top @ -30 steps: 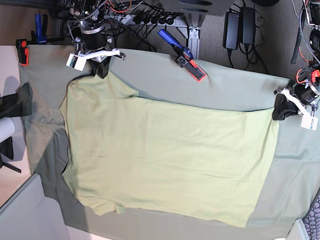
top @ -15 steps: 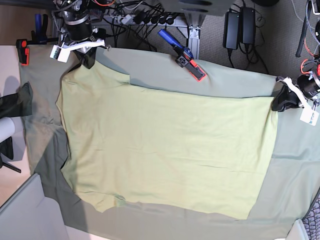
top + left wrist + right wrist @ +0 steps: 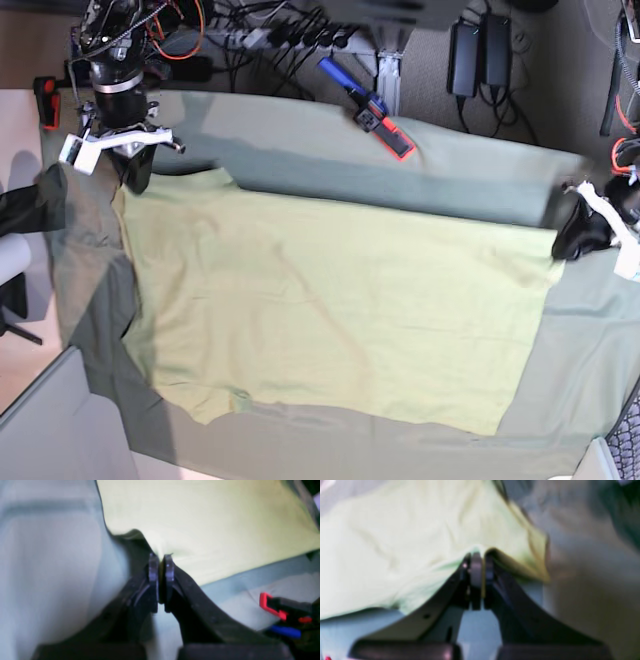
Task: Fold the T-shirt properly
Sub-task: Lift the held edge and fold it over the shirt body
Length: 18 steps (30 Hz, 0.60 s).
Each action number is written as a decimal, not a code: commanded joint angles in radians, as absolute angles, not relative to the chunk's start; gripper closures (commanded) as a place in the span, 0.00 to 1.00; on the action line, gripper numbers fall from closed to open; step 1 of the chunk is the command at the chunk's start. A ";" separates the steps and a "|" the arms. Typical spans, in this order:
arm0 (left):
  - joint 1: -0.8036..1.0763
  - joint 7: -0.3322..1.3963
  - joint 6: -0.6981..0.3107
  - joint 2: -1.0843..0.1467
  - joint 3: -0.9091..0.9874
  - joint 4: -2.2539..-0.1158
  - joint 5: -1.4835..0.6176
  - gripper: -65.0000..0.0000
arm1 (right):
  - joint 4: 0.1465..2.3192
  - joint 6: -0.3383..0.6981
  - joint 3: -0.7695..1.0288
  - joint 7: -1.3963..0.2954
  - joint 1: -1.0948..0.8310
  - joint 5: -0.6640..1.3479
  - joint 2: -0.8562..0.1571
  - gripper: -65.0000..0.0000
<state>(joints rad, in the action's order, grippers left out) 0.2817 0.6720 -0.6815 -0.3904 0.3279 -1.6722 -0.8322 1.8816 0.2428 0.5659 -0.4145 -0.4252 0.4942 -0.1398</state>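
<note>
The pale yellow-green T-shirt [image 3: 340,300] is held up by its far corners over the grey-green table cloth [image 3: 460,170]. My right gripper [image 3: 130,175], at the left of the base view, is shut on the shirt's far left corner. Its wrist view shows the fabric [image 3: 395,542] pinched into a small peak between the closed right gripper [image 3: 480,555]. My left gripper [image 3: 572,240], at the right edge of the base view, is shut on the shirt's far right corner. In its wrist view the shirt [image 3: 212,525] stretches away taut from the closed left gripper [image 3: 161,560].
A blue and red clamp [image 3: 375,115] holds the table cloth at the far edge and also shows as the clamp [image 3: 282,607] in the left wrist view. An orange clamp [image 3: 45,100] sits at the far left corner. A dark object [image 3: 35,200] lies at the left edge. Cables and power bricks [image 3: 478,50] lie behind the table.
My right gripper has carried the shirt's corner leftward and a little nearer. The left gripper has drifted slightly nearer with its corner. The shirt's far edge now lies straighter.
</note>
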 commanded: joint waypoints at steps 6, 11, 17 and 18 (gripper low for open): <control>0.118 0.651 -0.698 -0.405 0.309 -1.485 -0.844 1.00 | 1.759 0.250 0.550 -0.401 -0.268 0.496 -0.181 1.00; -0.019 0.652 -0.698 -0.405 0.253 -1.322 -0.812 1.00 | 1.659 0.251 0.516 -0.401 -0.154 0.471 -0.208 1.00; -0.111 0.650 -0.698 -0.405 0.221 -1.224 -0.809 1.00 | 1.589 0.266 0.457 -0.400 -0.041 0.426 -0.216 1.00; -0.122 0.651 -0.698 -0.405 0.221 -1.215 -0.812 1.00 | 1.575 0.266 0.445 -0.400 -0.021 0.406 -0.216 1.00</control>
<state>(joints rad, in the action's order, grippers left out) -0.1009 0.6720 -0.6888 -0.3878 0.2153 -1.2011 -0.7902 1.5578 0.2550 0.4404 -0.4278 -0.0360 0.4007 -0.2031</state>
